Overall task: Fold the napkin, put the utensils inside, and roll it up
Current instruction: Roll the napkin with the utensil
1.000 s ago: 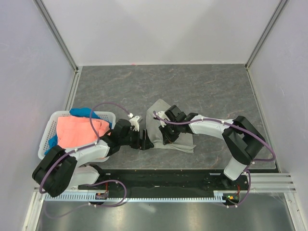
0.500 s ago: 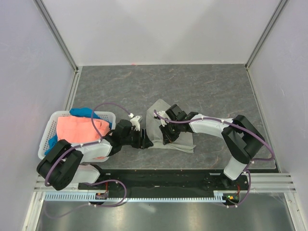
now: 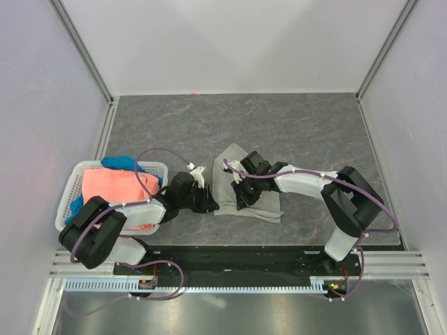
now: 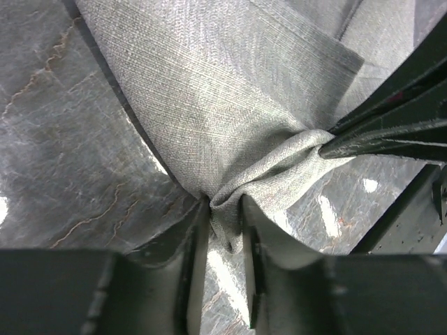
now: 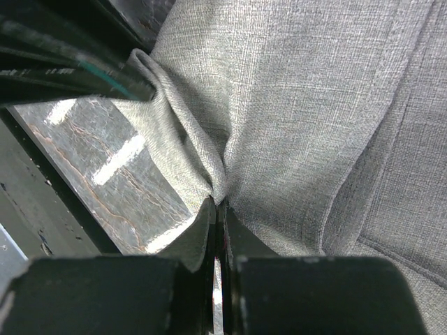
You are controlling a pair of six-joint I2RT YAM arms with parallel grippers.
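Observation:
The light grey napkin (image 3: pixel 269 206) lies crumpled on the dark table in front of the arm bases. My left gripper (image 3: pixel 212 204) is at its left edge. In the left wrist view, the left gripper (image 4: pixel 222 218) is shut on a bunched corner of the napkin (image 4: pixel 230 91). My right gripper (image 3: pixel 241 198) meets it from the right. It (image 5: pixel 218 208) is shut on a pinched fold of the napkin (image 5: pixel 314 105). The two grippers are a short way apart, with the cloth gathered between them. The utensils are out of view.
A white basket (image 3: pixel 67 202) stands at the left, holding a coral-orange cloth (image 3: pixel 115 188) and a blue cloth (image 3: pixel 119 162). The black base rail (image 3: pixel 230 259) runs along the near table edge. Pale walls enclose the table on three sides.
My left gripper has stayed at the napkin's left edge and its jaws have closed from wide open onto the bunched corner. The right gripper has stayed put, pinching the cloth.

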